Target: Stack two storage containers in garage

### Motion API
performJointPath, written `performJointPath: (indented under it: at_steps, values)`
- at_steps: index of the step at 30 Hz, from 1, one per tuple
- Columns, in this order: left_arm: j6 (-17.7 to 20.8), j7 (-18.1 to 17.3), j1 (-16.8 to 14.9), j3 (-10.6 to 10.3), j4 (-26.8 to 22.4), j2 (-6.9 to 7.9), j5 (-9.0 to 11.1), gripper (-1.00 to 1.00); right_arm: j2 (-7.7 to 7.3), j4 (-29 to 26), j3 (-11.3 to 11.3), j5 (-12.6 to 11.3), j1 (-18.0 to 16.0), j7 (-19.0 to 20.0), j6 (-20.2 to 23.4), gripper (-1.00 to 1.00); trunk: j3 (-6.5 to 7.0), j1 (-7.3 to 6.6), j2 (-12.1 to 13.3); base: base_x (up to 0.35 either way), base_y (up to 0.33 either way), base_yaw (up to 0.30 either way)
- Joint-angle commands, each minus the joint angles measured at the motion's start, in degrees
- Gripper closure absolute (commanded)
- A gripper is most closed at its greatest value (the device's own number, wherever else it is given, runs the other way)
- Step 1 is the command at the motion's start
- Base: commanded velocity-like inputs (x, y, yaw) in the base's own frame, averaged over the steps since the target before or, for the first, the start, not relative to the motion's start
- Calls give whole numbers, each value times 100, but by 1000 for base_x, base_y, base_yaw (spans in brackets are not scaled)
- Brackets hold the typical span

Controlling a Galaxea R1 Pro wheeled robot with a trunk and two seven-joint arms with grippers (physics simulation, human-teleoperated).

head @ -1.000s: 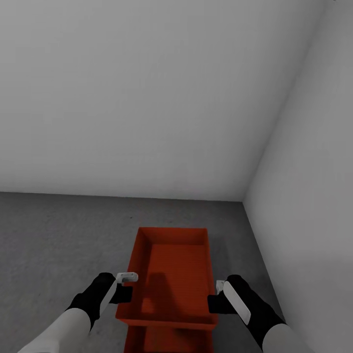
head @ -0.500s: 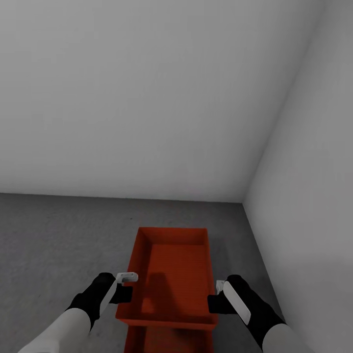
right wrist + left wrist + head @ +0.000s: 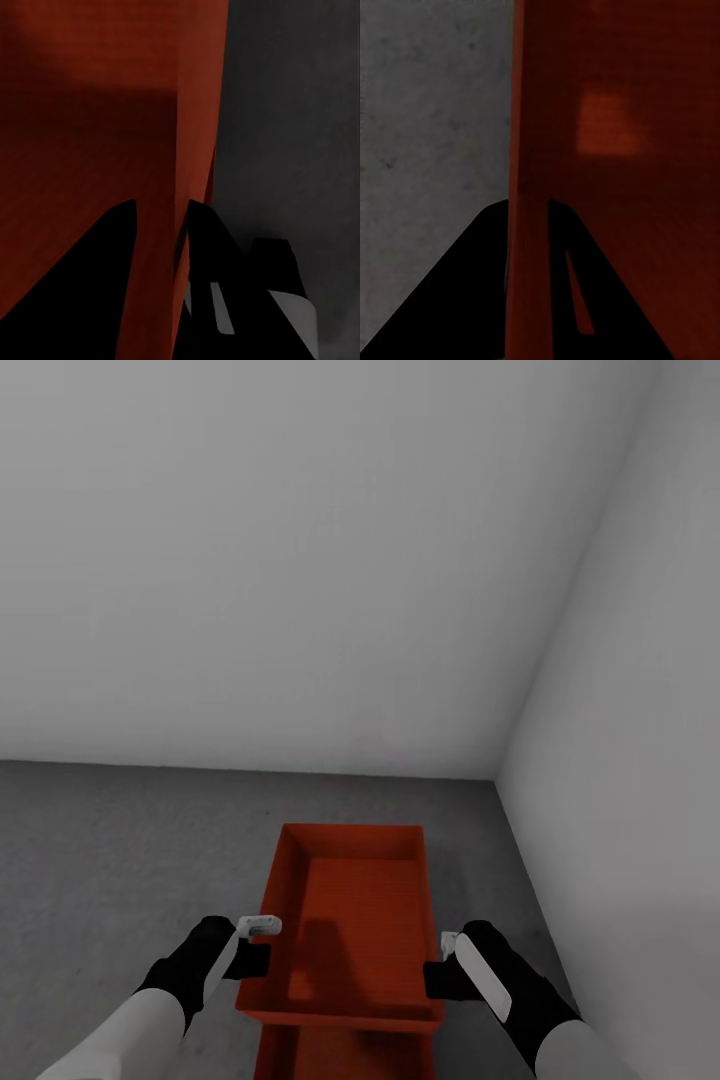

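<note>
A red-orange storage container (image 3: 350,920) hangs low in front of me over the dark grey garage floor (image 3: 120,850). My left gripper (image 3: 255,960) is shut on its left wall (image 3: 526,225), one finger on each side. My right gripper (image 3: 438,975) is shut on its right wall (image 3: 161,247) the same way. Directly beneath it, at the head view's lower edge, a second red-orange container (image 3: 340,1055) shows part of its inside. Whether the two touch I cannot tell.
A pale grey-white wall (image 3: 300,560) stands ahead and another wall (image 3: 640,760) closes the right side, meeting in a corner. Speckled concrete stretches to the left of the containers.
</note>
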Motion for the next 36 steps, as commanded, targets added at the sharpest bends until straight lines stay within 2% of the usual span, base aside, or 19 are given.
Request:
performJointPath:
  at_steps: [1,15,26,36]
  values:
    - [32,-77,-4,72,-2,-23,38,100,0,-7,21,65,-1,-18,25,100,5,-1,-2,0,0,0]
    - [32,-74,-4,70,-1,-23,35,100,0,-7,21,65,-1,-17,25,100,119,-1,-2,0,0,0]
    - [32,-76,-6,72,0,-23,36,100,0,-7,13,65,-1,-17,25,100,127,-1,-2,-193,0,0]
    - [32,-76,-3,67,1,-23,30,100,0,-7,17,65,-1,-16,25,100,127,-1,-2,-37,0,0]
